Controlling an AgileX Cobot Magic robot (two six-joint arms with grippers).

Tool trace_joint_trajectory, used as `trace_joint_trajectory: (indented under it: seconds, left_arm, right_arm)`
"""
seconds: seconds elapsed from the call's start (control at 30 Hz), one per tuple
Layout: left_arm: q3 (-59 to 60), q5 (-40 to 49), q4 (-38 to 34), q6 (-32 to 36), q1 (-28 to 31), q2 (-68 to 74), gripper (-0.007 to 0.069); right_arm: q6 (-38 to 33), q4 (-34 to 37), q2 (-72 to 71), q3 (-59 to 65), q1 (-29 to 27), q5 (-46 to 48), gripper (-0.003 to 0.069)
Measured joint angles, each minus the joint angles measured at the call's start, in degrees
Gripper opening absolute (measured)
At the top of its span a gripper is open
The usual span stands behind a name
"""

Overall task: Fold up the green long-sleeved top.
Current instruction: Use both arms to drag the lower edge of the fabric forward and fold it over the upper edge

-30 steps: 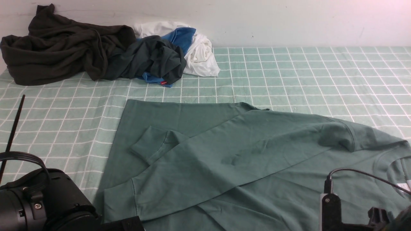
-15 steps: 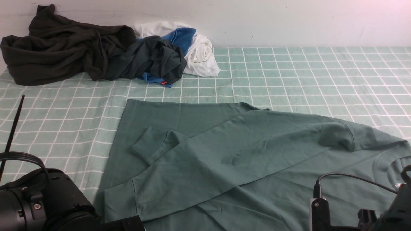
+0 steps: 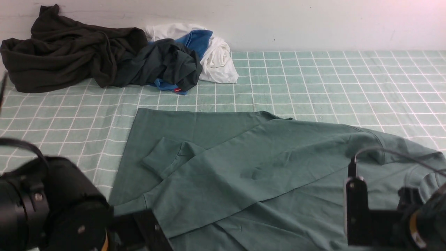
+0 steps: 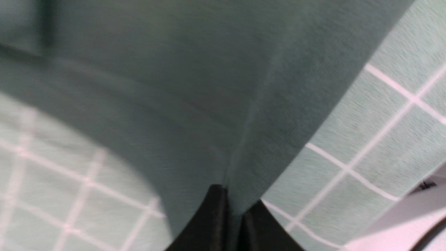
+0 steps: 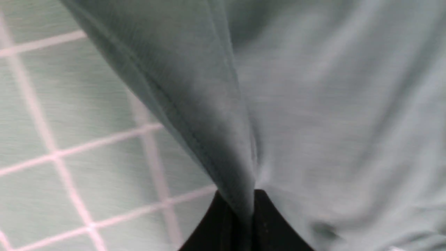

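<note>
Green long-sleeved jersey top (image 3: 244, 167), spread ahead of and between both grippers, sleeves crossed over body. Near edge pinched tight in closed left gripper (image 4: 235, 209) and closed right gripper (image 5: 244, 205), presumably for folding forward. Beneath: pale green checked tablecloth (image 3: 313, 80).

A heap of dark clothes (image 3: 69, 59) lies at the far left of the checked tablecloth (image 3: 331, 80). A white garment (image 3: 219, 61) and a blue garment (image 3: 197, 39) touch it.
</note>
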Motion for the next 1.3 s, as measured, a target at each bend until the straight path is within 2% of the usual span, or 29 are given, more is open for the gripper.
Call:
trace_joint_trajectory:
  seconds: [0.13, 0.23, 0.27, 0.33, 0.43, 0.47, 0.6, 0.73, 0.83, 0.9, 1.03, 1.13, 1.23, 1.3]
  left_arm:
    - [-11.00, 0.10, 2.35, 1.22, 6.58, 1.39, 0.0008]
    - [-22.85, -0.65, 2.96, 4.57, 12.92, 6.41, 0.0009]
    - [-23.54, -0.65, 3.03, 4.98, 13.25, 6.84, 0.0009]
    - [-32.77, -0.69, 3.56, 7.06, 17.03, 13.08, 0.0009]
    - [-39.86, -0.77, 4.05, 7.83, 19.38, 18.62, 0.0009]
    - [-45.82, -1.03, 4.52, 8.02, 21.05, 23.65, 0.0009]
    - [-56.60, -2.35, 5.71, 8.21, 23.40, 33.84, 0.0009]
    - [-61.38, -3.69, 6.40, 8.34, 24.36, 39.68, 0.0011]
    - [-63.92, -7.36, 7.31, 7.86, 25.29, 45.03, 0.0037]
    - [-64.30, -10.26, 7.69, 7.71, 25.78, 47.46, 0.0077]
    - [-64.53, -14.43, 8.15, 5.92, 26.62, 49.90, 0.0203]
    - [-65.17, -15.66, 8.29, 2.17, 27.22, 50.41, 0.0326]
    - [-66.82, -14.84, 8.24, -3.90, 27.35, 50.41, 0.0432]
    - [-67.82, -12.52, 7.50, -6.87, 27.13, 50.33, 0.0459]
  right_arm:
    - [-1.61, 0.15, 0.62, -9.23, -6.83, -0.95, 0.0021]
    - [-6.59, 5.94, 5.40, -18.00, -14.07, -3.87, 0.0020]
    - [-6.97, 6.85, 5.79, -18.52, -14.07, -4.11, 0.0020]
    - [-12.14, 11.91, 11.61, -25.52, -18.33, -4.85, 0.0020]
    - [-14.40, 14.06, 16.59, -30.45, -20.44, -5.00, 0.0020]
    - [-15.18, 15.07, 21.07, -34.34, -21.79, -5.56, 0.0020]
    - [-15.34, 15.86, 30.34, -43.57, -23.44, -7.65, 0.0020]
    - [-13.93, 16.00, 36.37, -49.55, -23.88, -8.70, 0.0025]
    - [-10.94, 15.54, 41.65, -54.68, -23.87, -9.87, 0.0059]
    - [-7.95, 13.95, 44.29, -56.91, -23.87, -10.67, 0.0110]
    - [4.74, 8.17, 45.89, -60.37, -24.31, -10.45, 0.0253]
    - [15.68, 3.88, 44.96, -62.95, -24.60, -5.64, 0.0339]
    - [19.66, 5.13, 43.05, -63.68, -24.60, 2.30, 0.0370]
    - [19.65, 9.46, 42.08, -63.75, -24.60, 8.41, 0.0373]
